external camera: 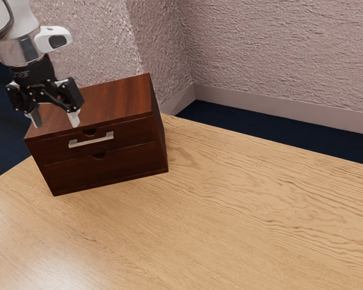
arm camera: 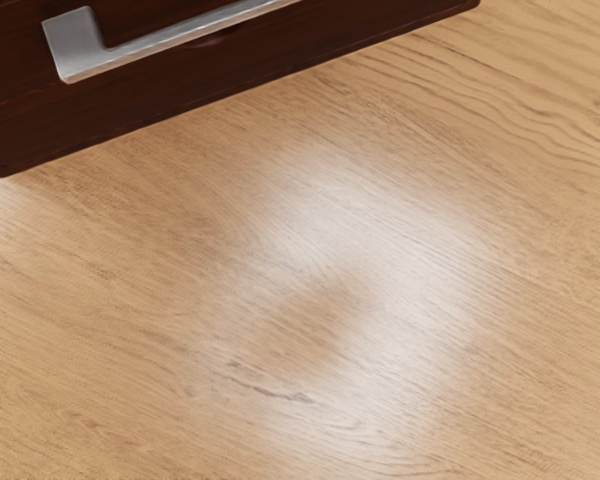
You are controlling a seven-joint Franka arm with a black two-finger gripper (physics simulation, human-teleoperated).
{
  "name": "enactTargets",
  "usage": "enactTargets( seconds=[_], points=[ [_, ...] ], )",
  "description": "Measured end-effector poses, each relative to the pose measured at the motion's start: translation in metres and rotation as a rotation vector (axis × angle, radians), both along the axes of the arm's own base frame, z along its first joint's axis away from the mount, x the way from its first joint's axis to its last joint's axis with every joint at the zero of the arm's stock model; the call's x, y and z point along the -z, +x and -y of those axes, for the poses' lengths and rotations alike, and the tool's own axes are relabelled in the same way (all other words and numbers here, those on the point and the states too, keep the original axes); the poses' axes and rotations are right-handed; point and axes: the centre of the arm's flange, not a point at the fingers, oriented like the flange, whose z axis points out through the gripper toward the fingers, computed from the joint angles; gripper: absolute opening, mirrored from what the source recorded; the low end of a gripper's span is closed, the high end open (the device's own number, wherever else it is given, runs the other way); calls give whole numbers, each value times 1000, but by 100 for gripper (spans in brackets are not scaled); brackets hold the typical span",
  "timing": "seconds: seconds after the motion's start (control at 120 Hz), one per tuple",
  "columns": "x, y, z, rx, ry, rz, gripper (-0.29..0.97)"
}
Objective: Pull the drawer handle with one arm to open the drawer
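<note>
exterior view: a small dark wooden cabinet [external camera: 118, 99] stands at the far corner of the table [external camera: 242, 205], toward the exterior view's left, with its back close to the table's far edge. it has two drawers, one above the other. the upper drawer [external camera: 133, 133] carries a silver bar handle [external camera: 91, 140] across its front, and its front sits flush with the lower drawer [external camera: 109, 166], so it looks closed. the black gripper [external camera: 54, 118] hangs over the front part of the cabinet's top, above the handle and a little toward the exterior view's left of it. its fingers [external camera: 74, 116] point down and are spread wide, holding nothing and not touching the handle. behind the table are a rough pinkish wall [external camera: 278, 48] and a dark blue floor [external camera: 278, 130].

wrist view: the cabinet's dark front [arm camera: 180, 85] and one end of the handle [arm camera: 78, 45] show ahead of the hand. the pale wood tabletop [arm camera: 400, 330] lies under the hand, with a soft bright sheen on it.
</note>
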Motion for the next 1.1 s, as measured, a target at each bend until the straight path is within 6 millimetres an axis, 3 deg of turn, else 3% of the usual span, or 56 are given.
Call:
enactTargets(
  seconds=[0.1, 0.133, 0.175, 0.225, 0.317, 0.375, 0.517, 0.65, 0.7, 0.742, 0.833, 0.908, 0.967, 1.042, 1.1],
  points=[
    [0, 0, 1, -8, -1, 0, 68],
    [-29, -6, 3, -9, 9, 56, 68],
    [-88, -24, 10, -9, 38, 176, 68],
    [-131, -38, 30, 17, 58, 269, 68],
    [-156, -38, 89, 129, 55, 333, 68],
    [-159, -37, 104, 157, 51, 344, 68],
    [-157, -38, 91, 117, 55, 339, 68],
    [-134, -30, 86, 105, 41, 270, 68],
    [-118, -39, 92, 136, 4, 244, 68],
    [-103, -56, 99, 176, -29, 240, 68],
    [-70, -111, 124, 266, -80, 233, 68],
    [-37, -170, 118, 284, -120, 222, 68],
    [-30, -217, 107, 303, -142, 263, 68],
    [-26, -237, 105, 346, -125, 277, 68],
    [-29, -242, 119, 406, -49, 279, 68]
  ],
)
